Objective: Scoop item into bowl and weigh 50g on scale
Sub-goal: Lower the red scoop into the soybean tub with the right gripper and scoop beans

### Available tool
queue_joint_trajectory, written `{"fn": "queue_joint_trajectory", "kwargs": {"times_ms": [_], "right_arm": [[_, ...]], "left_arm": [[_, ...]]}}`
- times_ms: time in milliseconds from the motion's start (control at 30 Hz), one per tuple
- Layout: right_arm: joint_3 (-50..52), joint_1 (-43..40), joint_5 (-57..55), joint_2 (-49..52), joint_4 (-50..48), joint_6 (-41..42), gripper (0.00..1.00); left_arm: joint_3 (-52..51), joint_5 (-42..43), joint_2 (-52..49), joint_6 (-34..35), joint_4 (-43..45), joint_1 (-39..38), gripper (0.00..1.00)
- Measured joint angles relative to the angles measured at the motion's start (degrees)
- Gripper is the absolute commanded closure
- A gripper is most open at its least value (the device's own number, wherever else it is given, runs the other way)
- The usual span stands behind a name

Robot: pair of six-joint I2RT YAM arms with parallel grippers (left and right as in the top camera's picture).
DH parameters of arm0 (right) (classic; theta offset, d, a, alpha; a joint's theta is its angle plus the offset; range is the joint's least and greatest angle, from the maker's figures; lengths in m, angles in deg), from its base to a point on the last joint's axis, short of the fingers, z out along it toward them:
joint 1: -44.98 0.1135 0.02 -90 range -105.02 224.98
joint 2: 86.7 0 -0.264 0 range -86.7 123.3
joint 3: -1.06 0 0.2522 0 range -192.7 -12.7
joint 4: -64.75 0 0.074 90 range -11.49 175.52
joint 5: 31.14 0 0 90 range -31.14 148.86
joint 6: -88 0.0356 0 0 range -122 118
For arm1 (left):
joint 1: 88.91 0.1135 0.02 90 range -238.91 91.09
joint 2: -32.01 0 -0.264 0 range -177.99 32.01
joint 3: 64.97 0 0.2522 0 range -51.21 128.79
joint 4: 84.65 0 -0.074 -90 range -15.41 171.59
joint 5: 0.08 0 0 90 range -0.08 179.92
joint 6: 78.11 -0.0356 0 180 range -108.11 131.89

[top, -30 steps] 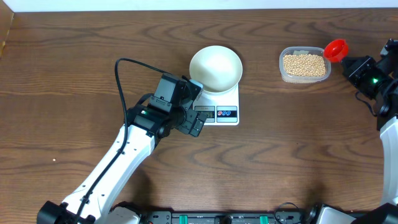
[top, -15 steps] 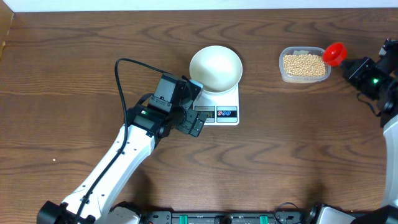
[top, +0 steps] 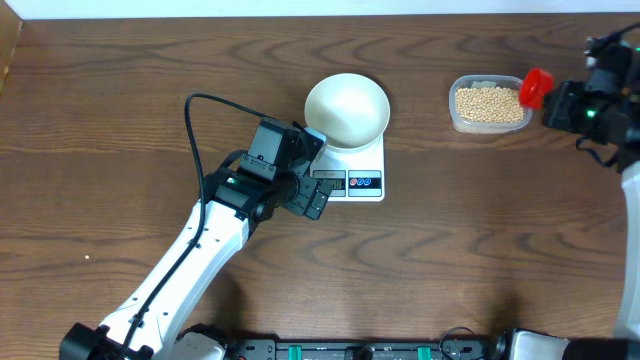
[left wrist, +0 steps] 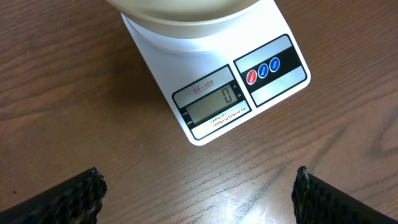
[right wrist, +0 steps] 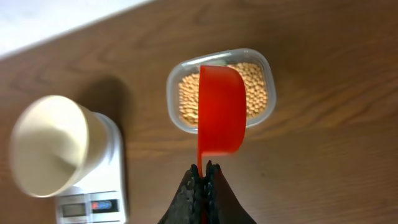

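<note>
The tan-yellow beans (top: 489, 103) fill a clear plastic container (top: 458, 118) at the back right; they also show in the right wrist view (right wrist: 255, 81). The empty white bowl (top: 346, 108) stands on the white scale (top: 364, 182), whose display (left wrist: 211, 104) reads 0. My right gripper (right wrist: 204, 169) is shut on the handle of a red scoop (right wrist: 221, 109), held above the container's right end (top: 536, 86). My left gripper (left wrist: 196, 186) is open and empty, just in front of the scale (top: 312, 198).
The brown wooden table (top: 470, 250) runs under everything. A black cable (top: 195, 130) loops off the left arm. A pale wall edge lies along the table's back.
My right gripper has turned and shifted left with the red scoop, bringing it over the container's right end. The left arm, bowl and scale have not moved.
</note>
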Motion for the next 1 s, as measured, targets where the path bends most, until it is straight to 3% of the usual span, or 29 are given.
{"fn": "queue_joint_trajectory", "kwargs": {"times_ms": [467,1000], "right_arm": [[0.00,4.59,-9.03,6.49,-2.75,-8.61,0.99],[0.00,4.68,-13.31,17.75,-12.00,-10.58,0.99]], "left_arm": [[0.00,-0.09,0.00,0.00,0.00,0.00,0.02],[0.00,-0.09,0.00,0.00,0.00,0.00,0.02]]}}
